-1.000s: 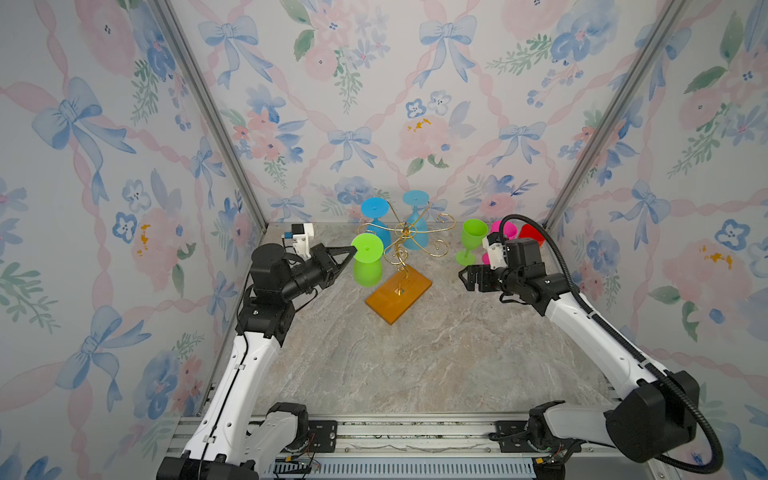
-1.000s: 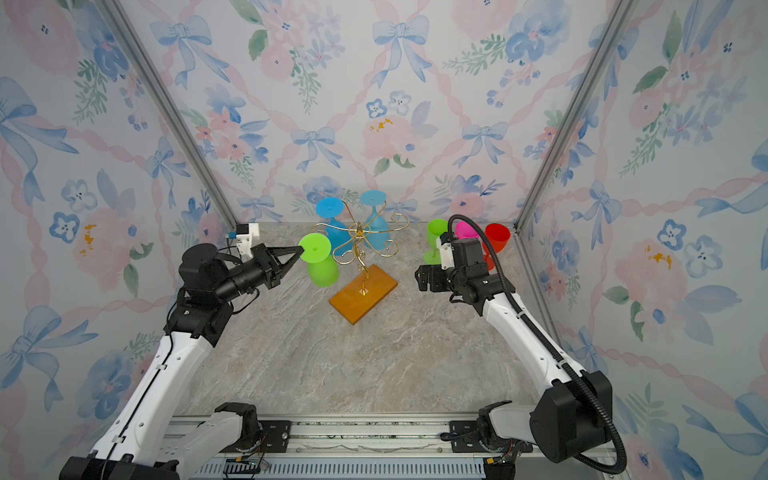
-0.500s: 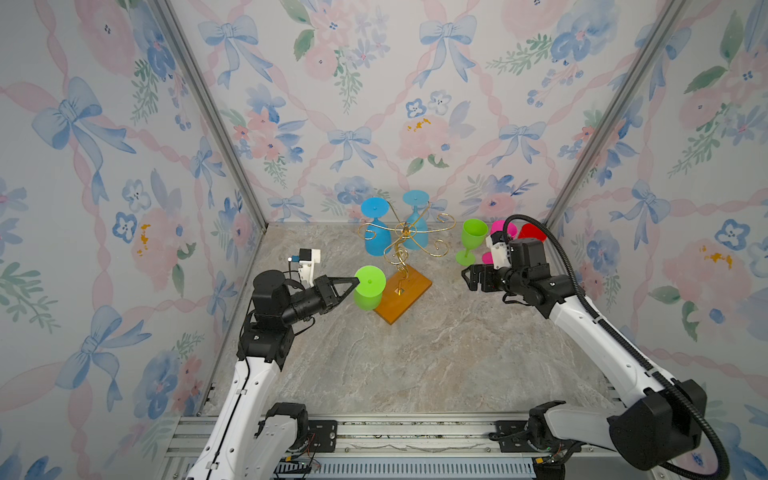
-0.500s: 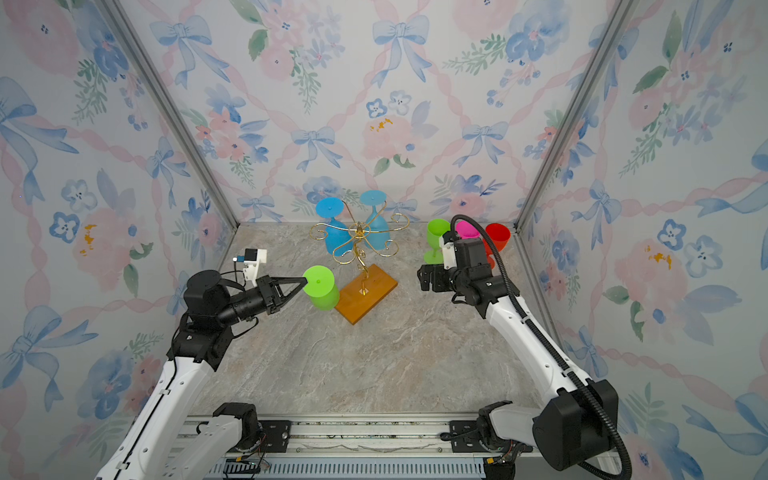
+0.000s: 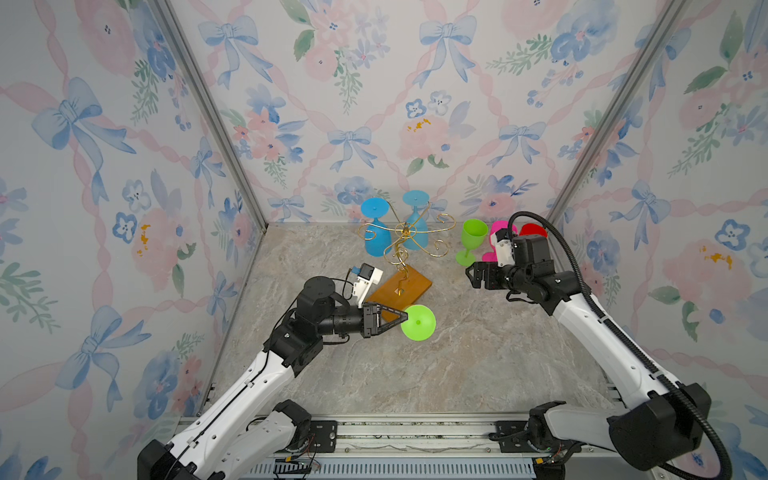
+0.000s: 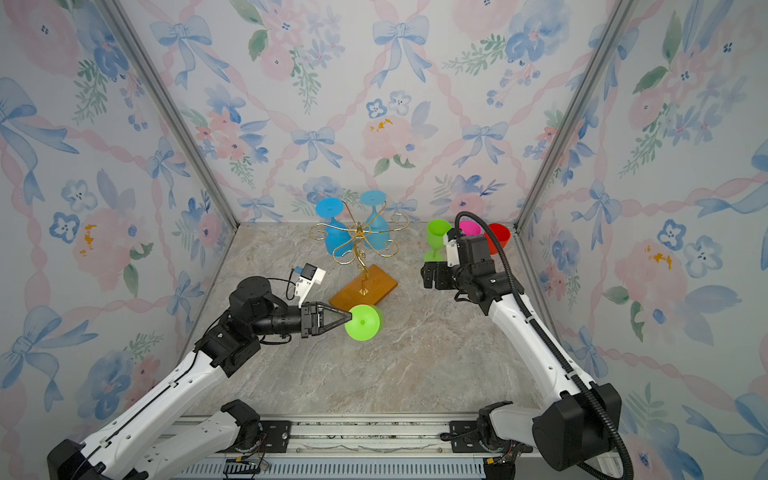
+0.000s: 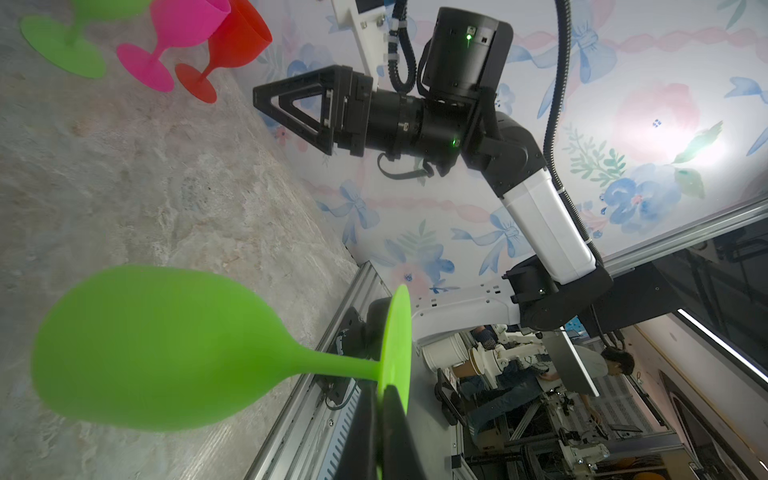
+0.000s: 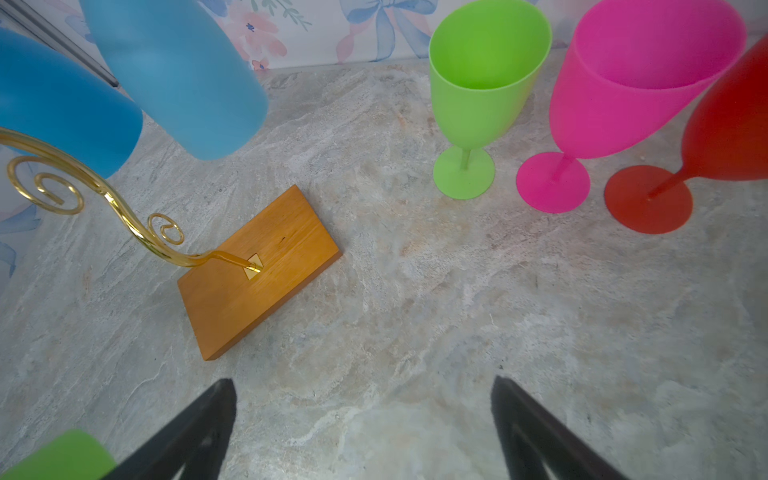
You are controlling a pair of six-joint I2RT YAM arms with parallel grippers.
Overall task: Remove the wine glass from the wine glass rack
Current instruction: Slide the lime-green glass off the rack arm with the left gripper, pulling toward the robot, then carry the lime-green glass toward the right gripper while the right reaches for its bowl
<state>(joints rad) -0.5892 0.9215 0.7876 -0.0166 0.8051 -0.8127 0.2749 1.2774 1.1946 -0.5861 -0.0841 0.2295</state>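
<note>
The wine glass (image 5: 418, 323) (image 6: 363, 323) is bright green and hangs bowl-down over the marble floor, just in front of the rack's wooden base (image 5: 401, 286). My left gripper (image 5: 405, 319) (image 7: 380, 399) is shut on the rim of its foot; the bowl (image 7: 158, 349) shows in the left wrist view. The wine glass rack (image 5: 405, 239) (image 6: 359, 232) (image 8: 257, 270), gold wire on the orange-brown base, stands behind with two blue glasses (image 5: 376, 241) hung upside down. My right gripper (image 5: 473, 276) (image 8: 361, 386) is open and empty, right of the rack.
Green (image 5: 471, 241), pink (image 5: 496, 241) and red (image 5: 534, 230) glasses stand upright in the back right corner, just behind my right wrist. Floral walls close in the left, back and right. A metal rail (image 5: 395, 432) runs along the front edge.
My left gripper has carried the green glass away from the rack, toward the front and to the right. The right arm has barely moved.
</note>
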